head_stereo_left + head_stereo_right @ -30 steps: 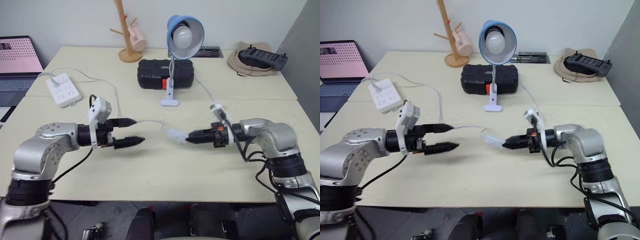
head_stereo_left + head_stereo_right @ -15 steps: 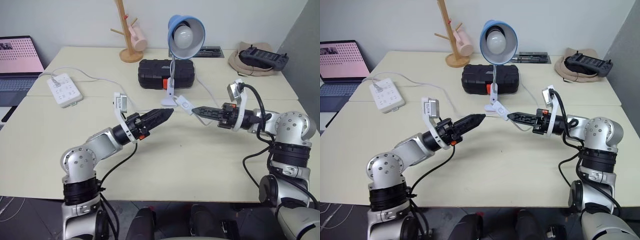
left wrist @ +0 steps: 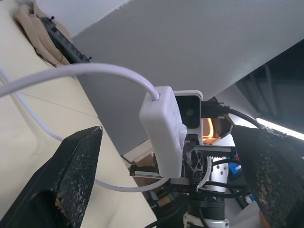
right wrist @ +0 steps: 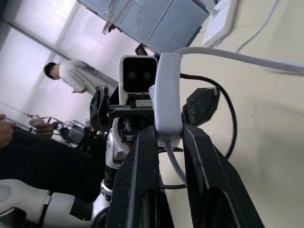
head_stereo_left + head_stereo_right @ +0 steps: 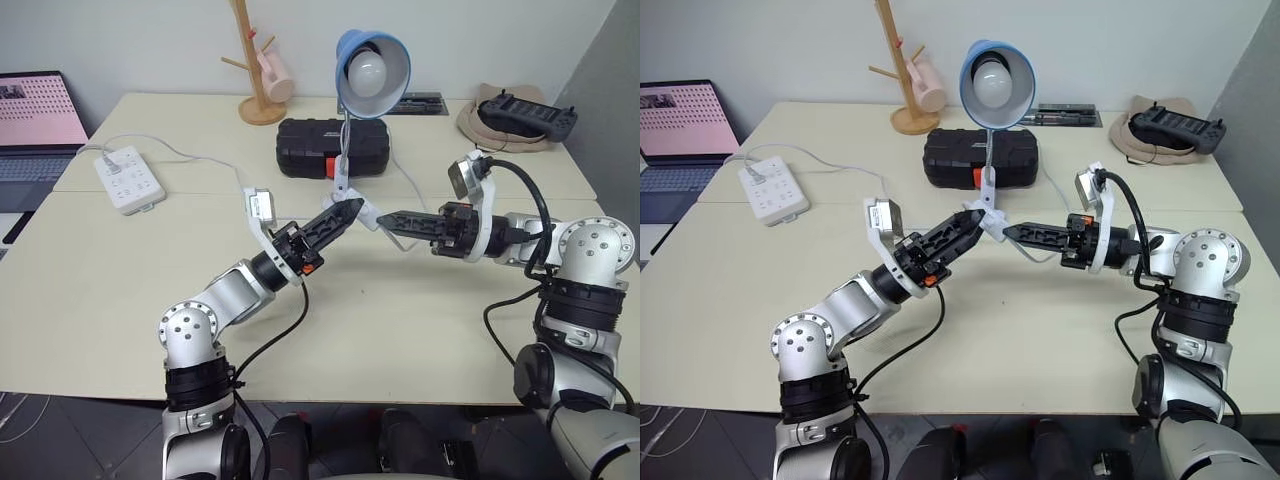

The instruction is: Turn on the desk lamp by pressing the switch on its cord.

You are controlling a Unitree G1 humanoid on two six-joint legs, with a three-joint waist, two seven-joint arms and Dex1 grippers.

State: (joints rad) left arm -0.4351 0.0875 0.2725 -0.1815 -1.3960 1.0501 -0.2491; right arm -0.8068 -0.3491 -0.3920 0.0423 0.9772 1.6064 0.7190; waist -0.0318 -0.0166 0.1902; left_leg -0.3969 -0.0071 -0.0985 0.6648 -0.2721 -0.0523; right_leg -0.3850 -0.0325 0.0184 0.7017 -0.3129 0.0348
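No legible writing is seen; the switch [image 4: 168, 95] is pinched by the right gripper [image 4: 164, 137], while the left gripper [image 3: 166, 175] is spread around it.

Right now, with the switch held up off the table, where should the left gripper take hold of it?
Across the switch body's free upper part, coming from the side opposite the right gripper, which pinches its lower end. The left gripper already straddles it, open, one finger on each side.

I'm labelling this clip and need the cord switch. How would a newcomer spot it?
Start at the desk lamp with the blue shade at the table's middle. Just in front of its base, the right gripper holds a small white oblong, the switch, up off the table. Unlike the wide power strip far left, it sits inline on the thin cord.
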